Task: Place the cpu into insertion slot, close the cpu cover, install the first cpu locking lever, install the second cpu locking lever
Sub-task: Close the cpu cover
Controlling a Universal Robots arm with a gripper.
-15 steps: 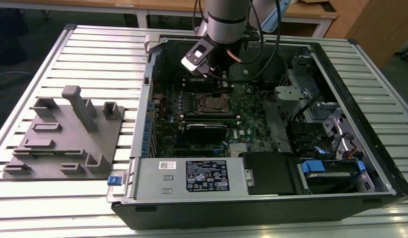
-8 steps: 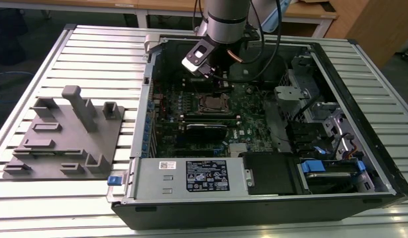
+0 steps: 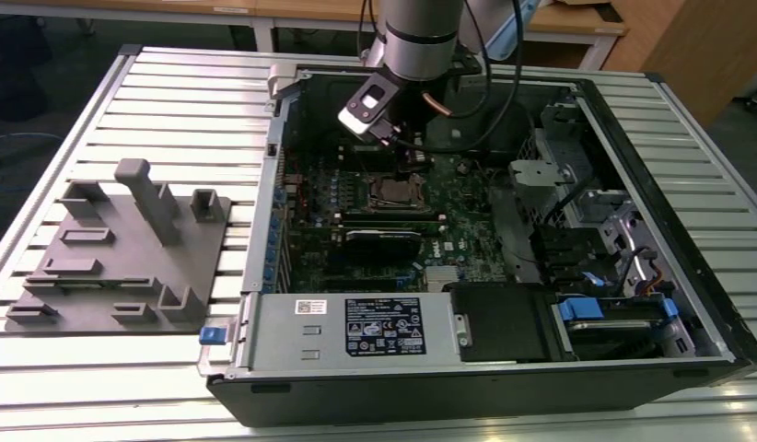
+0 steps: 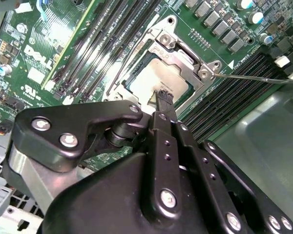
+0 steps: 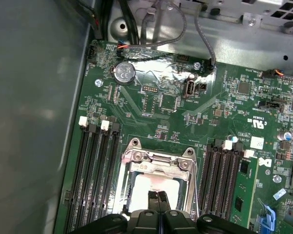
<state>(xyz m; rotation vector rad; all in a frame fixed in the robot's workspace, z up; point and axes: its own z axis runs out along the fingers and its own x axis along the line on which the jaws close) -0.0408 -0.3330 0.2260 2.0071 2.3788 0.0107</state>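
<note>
The claw (image 5: pixel 158 196), narrow and holding nothing, hangs just above the cpu (image 4: pixel 154 80), which sits under it in the insertion slot (image 3: pixel 397 192) with the cpu cover (image 5: pixel 158 163) down, while a thin locking lever (image 4: pixel 256 78) beside it seems not yet latched.

The square cpu (image 4: pixel 154 80) has a dull, matt grey metal top. The thin silvery metal cpu cover (image 4: pixel 183 49) is bright and reflective. The green circuit board (image 5: pixel 151 105) is smooth and semi-gloss.

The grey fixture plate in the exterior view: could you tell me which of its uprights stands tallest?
The slim post with the rounded top; it rises well above the stubby blocks on either side.
</note>
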